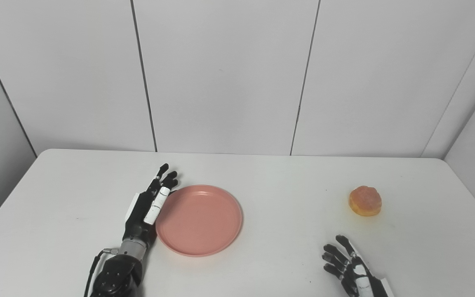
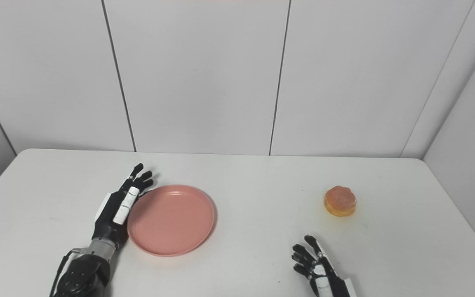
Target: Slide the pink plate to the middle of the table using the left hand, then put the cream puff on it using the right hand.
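Left of the worktop's middle, toward the near side, lies the pink plate [image 1: 199, 220], flat and with nothing on it, its raised rim a shade darker than its shallow well. Against its left edge stands the left hand [image 1: 149, 206], set on its side with the fingers [image 1: 164, 176] stretched straight toward the far wall and held close together, the palm side facing the plate and pressed to, or just beside, the rim; it grips nothing, and its dark forearm comes up from the near left corner. Well to the right of the plate, on the right part of the worktop [image 1: 287, 185] and a little farther back than the plate's centre, sits the cream puff [image 1: 365, 201], a round golden-orange lump resting alone on the white surface. Nearer than the puff and slightly to its left, at the near edge, the right hand [image 1: 351, 268] rests low with its fingers spread apart and lightly curled, holding nothing and well clear of the puff. White panelled walls [image 1: 221, 74] close the scene behind and at both sides
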